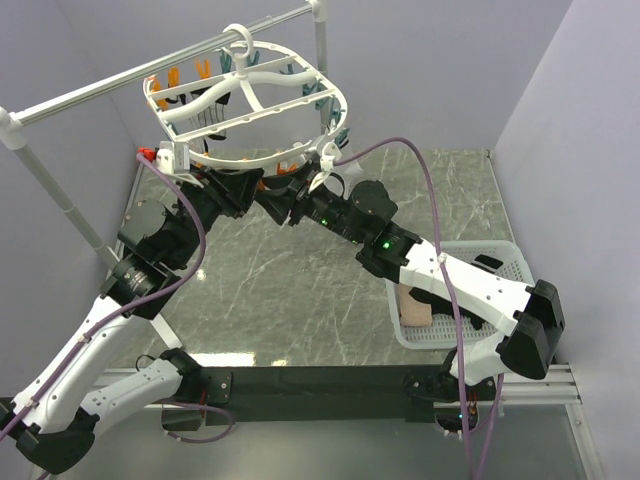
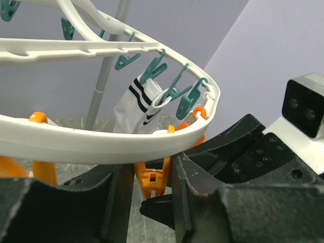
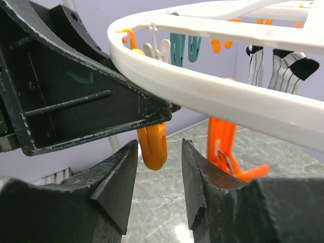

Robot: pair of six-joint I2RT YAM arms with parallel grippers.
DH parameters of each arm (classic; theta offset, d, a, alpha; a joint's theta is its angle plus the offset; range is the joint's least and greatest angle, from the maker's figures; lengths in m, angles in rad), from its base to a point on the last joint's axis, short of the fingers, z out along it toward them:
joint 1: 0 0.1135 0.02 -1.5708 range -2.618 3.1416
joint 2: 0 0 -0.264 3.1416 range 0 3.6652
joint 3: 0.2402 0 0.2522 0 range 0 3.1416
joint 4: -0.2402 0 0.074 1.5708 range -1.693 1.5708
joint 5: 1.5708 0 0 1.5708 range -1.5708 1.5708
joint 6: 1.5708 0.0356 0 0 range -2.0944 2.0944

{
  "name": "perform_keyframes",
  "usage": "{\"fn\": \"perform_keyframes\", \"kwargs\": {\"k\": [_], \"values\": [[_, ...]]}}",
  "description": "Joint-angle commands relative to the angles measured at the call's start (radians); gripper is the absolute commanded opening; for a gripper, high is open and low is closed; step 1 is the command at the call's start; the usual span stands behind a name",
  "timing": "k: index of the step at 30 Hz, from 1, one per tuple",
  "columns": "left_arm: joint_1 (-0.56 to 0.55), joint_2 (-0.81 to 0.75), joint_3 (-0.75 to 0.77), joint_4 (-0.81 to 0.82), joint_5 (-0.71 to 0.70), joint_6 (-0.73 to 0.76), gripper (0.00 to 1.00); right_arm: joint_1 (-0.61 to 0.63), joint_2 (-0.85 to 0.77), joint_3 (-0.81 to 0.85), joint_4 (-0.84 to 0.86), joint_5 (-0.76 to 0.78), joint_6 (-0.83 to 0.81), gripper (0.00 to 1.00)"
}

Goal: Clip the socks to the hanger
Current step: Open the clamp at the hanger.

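Hanging from a metal rail [image 1: 150, 75], the ribbed white plastic hanger [image 2: 91, 144] is met at its near rim by both arms. The left gripper [image 2: 152, 174] is closed narrowly on a ridged orange clip [image 2: 152, 186]. The right gripper [image 3: 159, 152] is kept slightly apart around a smooth orange loop [image 3: 152, 147]. A soft white, black-banded sock [image 2: 136, 109] is seen beneath the teal clips [image 2: 154, 68].

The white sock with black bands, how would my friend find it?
Look at the big white hanger on the rail. At its rounded end hang teal clips, and the white sock dangles there. It has two thick black bands and a tick mark, not thin stripes.
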Motion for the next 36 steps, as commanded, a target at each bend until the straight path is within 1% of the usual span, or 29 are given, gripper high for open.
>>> {"fn": "perform_keyframes", "kwargs": {"k": [1,3,8,11,14,17,20,21,22,23,25,28,30,32,34,35,36], "values": [[0.0,-0.005,0.001,0.047,-0.007,0.002,0.35,0.007,-0.007,0.025,0.091,0.018,0.011,0.45],[0.0,-0.002,0.001,0.047,-0.001,0.002,0.33,0.009,-0.004,0.024,0.108,0.017,0.013,0.44],[0.0,0.001,0.005,0.048,0.013,-0.001,0.31,0.007,0.022,0.056,0.087,0.017,0.01,0.28],[0.0,-0.007,0.002,0.047,0.002,-0.002,0.29,0.007,0.024,0.047,0.099,0.012,0.01,0.23],[-0.002,-0.007,0.002,0.048,-0.006,-0.005,0.27,0.007,0.018,0.047,0.088,0.012,0.004,0.24],[0.0,-0.001,0.005,0.048,-0.01,-0.005,0.24,0.007,0.005,0.042,0.062,0.028,-0.012,0.27],[0.0,0.007,0.011,0.043,-0.018,-0.004,0.21,0.007,-0.007,0.059,0.006,0.041,-0.035,0.36],[0.0,0.01,0.011,0.042,-0.027,-0.004,0.21,0.007,-0.019,0.07,-0.049,0.054,-0.036,0.42],[0.0,0.01,0.011,0.042,-0.033,-0.001,0.21,0.004,-0.031,0.074,-0.086,0.064,-0.039,0.44],[0.0,0.009,0.01,0.039,-0.039,0.002,0.2,0.0,-0.044,0.079,-0.164,0.071,-0.041,0.48],[0.0,0.009,0.008,0.039,-0.061,0.011,0.2,-0.015,-0.093,0.077,-0.232,0.043,-0.038,0.57],[0.0,0.01,0.002,0.042,-0.073,0.024,0.2,-0.037,-0.191,0.025,-0.333,0.005,-0.05,0.64],[-0.002,0.003,-0.013,0.068,-0.076,0.03,0.2,-0.049,-0.27,-0.031,-0.378,0.028,-0.046,0.67],[-0.002,-0.004,-0.041,0.094,-0.081,0.033,0.2,-0.071,-0.316,-0.065,-0.422,0.052,0.002,0.68],[-0.002,-0.013,-0.061,0.141,-0.084,0.034,0.19,-0.117,-0.372,-0.106,-0.457,0.077,0.048,0.68],[-0.002,-0.016,-0.082,0.161,-0.089,0.034,0.19,-0.137,-0.386,-0.12,-0.487,0.09,0.1,0.68],[-0.002,-0.025,-0.094,0.177,-0.09,0.036,0.19,-0.185,-0.413,-0.155,-0.499,0.106,0.128,0.68]]}}
